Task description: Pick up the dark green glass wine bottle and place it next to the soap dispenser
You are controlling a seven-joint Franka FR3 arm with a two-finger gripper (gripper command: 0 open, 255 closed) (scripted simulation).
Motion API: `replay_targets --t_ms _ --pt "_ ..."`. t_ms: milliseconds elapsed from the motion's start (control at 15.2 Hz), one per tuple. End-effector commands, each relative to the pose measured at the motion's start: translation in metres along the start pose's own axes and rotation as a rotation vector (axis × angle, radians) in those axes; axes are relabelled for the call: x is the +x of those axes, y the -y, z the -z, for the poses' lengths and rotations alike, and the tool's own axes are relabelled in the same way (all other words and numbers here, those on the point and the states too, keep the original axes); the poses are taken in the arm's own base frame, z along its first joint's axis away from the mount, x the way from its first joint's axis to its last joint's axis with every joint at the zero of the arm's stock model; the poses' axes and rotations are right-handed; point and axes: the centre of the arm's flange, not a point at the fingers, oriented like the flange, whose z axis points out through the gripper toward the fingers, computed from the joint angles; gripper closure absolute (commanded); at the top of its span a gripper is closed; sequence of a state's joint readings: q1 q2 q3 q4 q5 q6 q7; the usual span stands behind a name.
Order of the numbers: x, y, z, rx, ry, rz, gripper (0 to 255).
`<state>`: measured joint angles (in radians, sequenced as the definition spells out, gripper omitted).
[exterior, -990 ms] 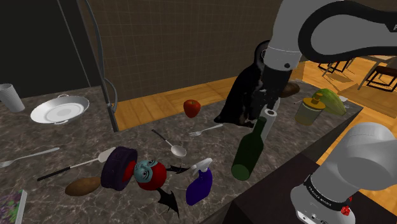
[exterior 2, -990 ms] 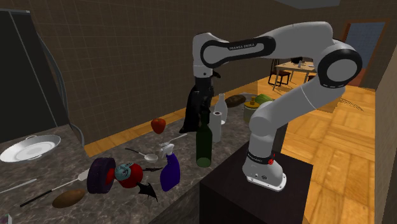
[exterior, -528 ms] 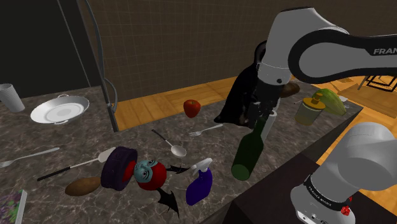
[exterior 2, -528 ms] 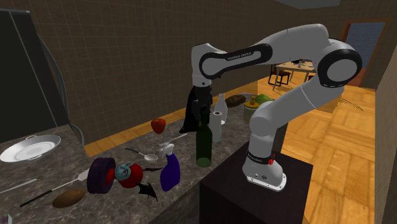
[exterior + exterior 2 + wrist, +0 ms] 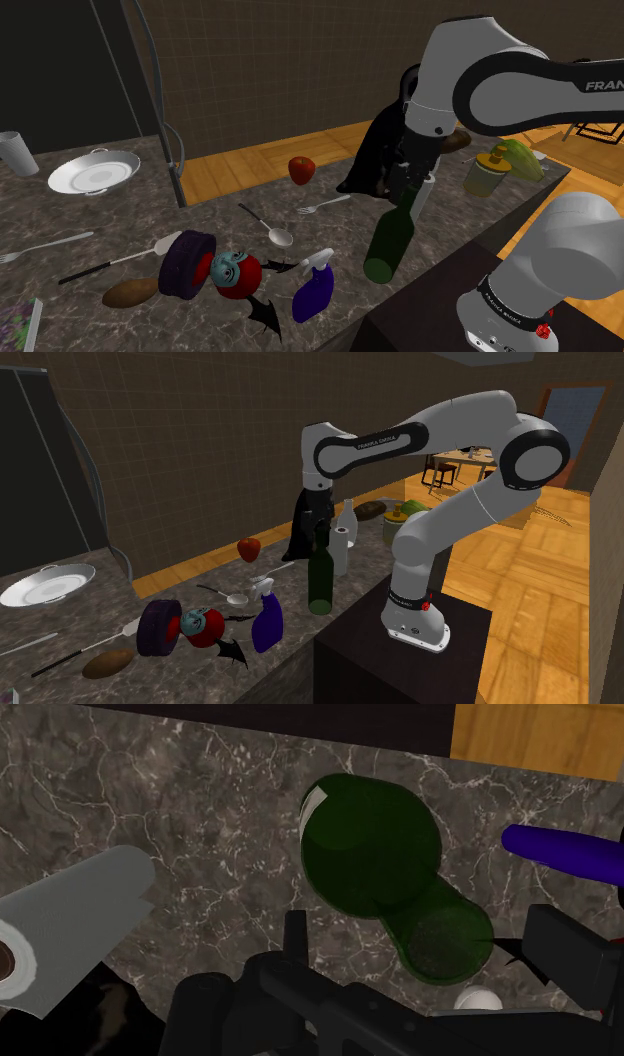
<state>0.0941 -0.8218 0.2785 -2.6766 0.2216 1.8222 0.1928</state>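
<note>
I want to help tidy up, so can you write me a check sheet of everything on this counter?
Surface: dark marble counter, crowded.
Job's things: dark green bottle upright near the counter's edge; pale soap dispenser behind a paper towel roll.
Clutter: purple spray bottle, red apple, spoon, fork, white pan, red toy.
Gripper: gripper at the bottle's neck.
Cables: nothing seen.
Surroundings: brown tiled wall, wooden floor.
</note>
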Motion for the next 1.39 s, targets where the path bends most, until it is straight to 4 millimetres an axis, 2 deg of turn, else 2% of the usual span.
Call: replay_targets --t_ms 0,594,1320 --pt "0.000 0.000 0.000 0.000 0.000 0.000 255" --pt "0.000 0.000 0.000 0.000 0.000 0.000 255" --pt "-0.003 0.000 0.058 0.000 0.000 0.000 255"
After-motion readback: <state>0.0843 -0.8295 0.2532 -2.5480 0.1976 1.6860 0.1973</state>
